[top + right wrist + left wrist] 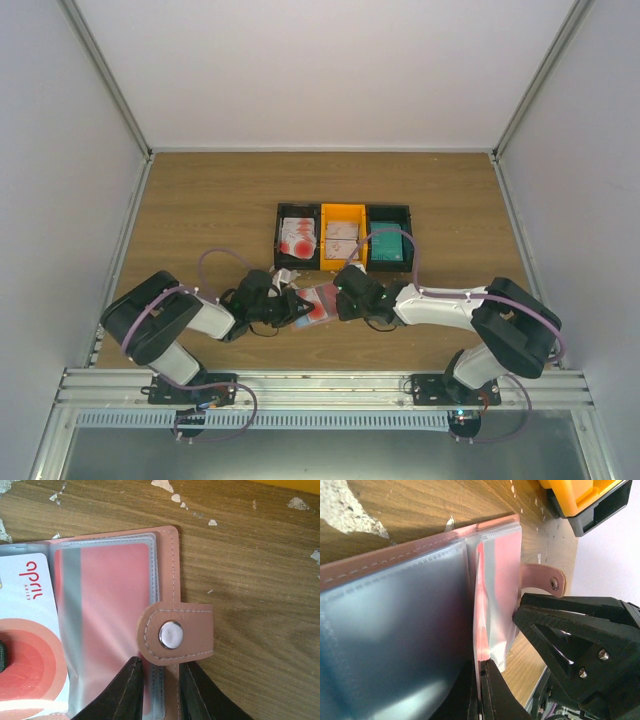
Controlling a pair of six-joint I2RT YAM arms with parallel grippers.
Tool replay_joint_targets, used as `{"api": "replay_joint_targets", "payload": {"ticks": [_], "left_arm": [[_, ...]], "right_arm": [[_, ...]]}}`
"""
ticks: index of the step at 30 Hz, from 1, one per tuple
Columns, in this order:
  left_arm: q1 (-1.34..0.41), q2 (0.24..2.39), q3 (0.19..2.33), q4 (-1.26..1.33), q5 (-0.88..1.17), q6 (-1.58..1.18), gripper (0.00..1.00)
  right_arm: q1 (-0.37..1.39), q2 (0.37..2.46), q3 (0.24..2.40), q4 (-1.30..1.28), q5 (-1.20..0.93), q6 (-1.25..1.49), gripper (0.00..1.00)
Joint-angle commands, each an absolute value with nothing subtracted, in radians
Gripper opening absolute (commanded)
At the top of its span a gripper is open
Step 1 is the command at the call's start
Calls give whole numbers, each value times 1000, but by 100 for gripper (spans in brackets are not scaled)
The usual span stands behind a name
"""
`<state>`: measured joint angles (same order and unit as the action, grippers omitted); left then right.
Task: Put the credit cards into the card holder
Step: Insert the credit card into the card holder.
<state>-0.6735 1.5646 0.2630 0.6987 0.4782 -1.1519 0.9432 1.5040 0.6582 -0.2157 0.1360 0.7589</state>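
The salmon-pink card holder (316, 298) lies open on the table between my two grippers, its clear sleeves fanned out (174, 565). My left gripper (292, 306) (482, 680) is shut on a white credit card with a red circle (25, 630), seen edge-on in the left wrist view (481, 610); its far end sits among the sleeves. A red card (115, 605) lies inside a sleeve. My right gripper (345, 292) (161, 692) clamps the holder's right edge just below the snap strap (197, 625), its jaws partly apart around the sleeve edges and leather border.
A black-and-orange three-compartment tray (343, 210) stands behind the holder, with white-and-red cards (297, 238) on the left, cards in the middle and teal cards (388, 246) on the right. White scraps (162, 485) (350, 510) lie on the wood.
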Motion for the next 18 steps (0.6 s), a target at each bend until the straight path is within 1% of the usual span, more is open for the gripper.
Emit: {"api": "replay_joint_targets", "payload": {"ticks": [1,10,18], "left_arm": [[-679,1597,278,740,456,-1128,0],[-674,1640,255,782,452,-1180,0],[-669,1582,201,769,378,-1208,0]], "right_arm": [[959,1542,623,-283,92,764,21],[959,1546,623,-278,90,768,21],[959,1547,623,-279,96,767,21]]}}
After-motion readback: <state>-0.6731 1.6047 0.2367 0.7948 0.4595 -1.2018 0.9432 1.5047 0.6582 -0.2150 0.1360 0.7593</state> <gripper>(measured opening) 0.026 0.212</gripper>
